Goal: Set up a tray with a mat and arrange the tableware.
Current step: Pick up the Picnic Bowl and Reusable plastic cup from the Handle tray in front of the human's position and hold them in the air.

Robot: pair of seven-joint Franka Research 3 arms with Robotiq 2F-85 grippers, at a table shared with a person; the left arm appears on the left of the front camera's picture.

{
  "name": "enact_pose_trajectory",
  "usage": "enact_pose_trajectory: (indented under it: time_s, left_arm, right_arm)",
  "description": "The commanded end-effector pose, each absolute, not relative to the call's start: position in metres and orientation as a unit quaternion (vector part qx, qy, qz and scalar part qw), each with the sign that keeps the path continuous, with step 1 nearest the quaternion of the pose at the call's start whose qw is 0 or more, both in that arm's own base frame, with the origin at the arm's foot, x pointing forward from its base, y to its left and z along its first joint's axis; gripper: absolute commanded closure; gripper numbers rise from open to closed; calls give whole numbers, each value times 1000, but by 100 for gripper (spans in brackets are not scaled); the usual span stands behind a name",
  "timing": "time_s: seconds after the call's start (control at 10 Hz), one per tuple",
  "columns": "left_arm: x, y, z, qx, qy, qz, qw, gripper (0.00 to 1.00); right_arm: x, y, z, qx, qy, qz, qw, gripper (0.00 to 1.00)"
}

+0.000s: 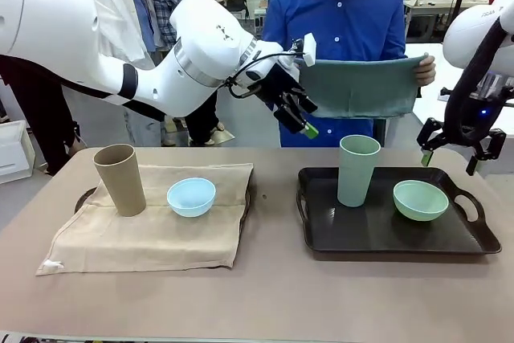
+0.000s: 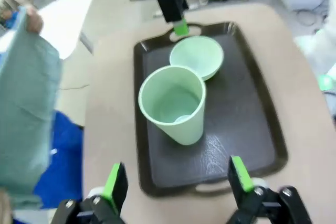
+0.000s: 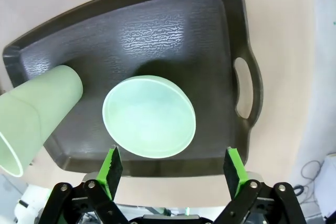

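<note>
Found pale green cup (image 1: 357, 169) upright and pale green bowl (image 1: 420, 199) just beside it, both directly on the bare floor of the black tray (image 1: 377, 238) at the robot's right, with no mat beneath. Noted a green mat (image 1: 360, 86) off the table (image 1: 273, 295), held spread in the air behind and above that tray, with a person's hand (image 1: 426, 70) gripping one upper corner. Recorded the other setting as apparently complete: tan cup (image 1: 120, 179) and light blue bowl (image 1: 191, 196) resting on a tan mat (image 1: 152, 238) draped over the second tray (image 1: 83, 197) at the robot's left. Observed left gripper (image 1: 302, 122) raised close to the opposite corner of the green mat, fingers spread wide, nothing between them, contact with the cloth not discernible. Observed right gripper (image 1: 448, 161) hovering above the far right rim of the black tray, near the bowl, likewise spread and empty. Judged the step in hand as fitting the right-hand tray with its mat. Judged the next move as lifting cup and bowl clear ahead of laying the cloth flat: calls for a steady side grasp on the tall cup, liable to tip, a rim pinch on the bowl, then a corner hold on the mat without dragging it across the tableware.
</note>
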State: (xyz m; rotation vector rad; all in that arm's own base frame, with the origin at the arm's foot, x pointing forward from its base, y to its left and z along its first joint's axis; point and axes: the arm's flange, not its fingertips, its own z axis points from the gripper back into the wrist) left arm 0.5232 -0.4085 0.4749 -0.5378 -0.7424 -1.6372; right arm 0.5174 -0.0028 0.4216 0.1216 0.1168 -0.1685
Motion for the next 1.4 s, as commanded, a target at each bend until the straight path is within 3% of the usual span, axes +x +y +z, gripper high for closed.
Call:
enact_pose_trajectory:
  time_s: [0.0, 0.3, 0.7, 1.3]
  left_arm:
    - [526, -406, 472, -243, -306, -723, 570, 0]
    - [533, -406, 457, -253, -319, -662, 630, 0]
    - [549, -424, 425, -259, -294, -638, 663, 0]
    - [569, -447, 371, -297, -245, -648, 658, 0]
  right_arm:
    - [517, -2, 422, 61, 58, -83, 993, 0]
    - [503, -10, 394, 53, 81, -71, 993, 0]
    - [487, -1, 369, 14, 50, -94, 994, 0]
    - [497, 11, 354, -10, 42, -82, 996, 0]
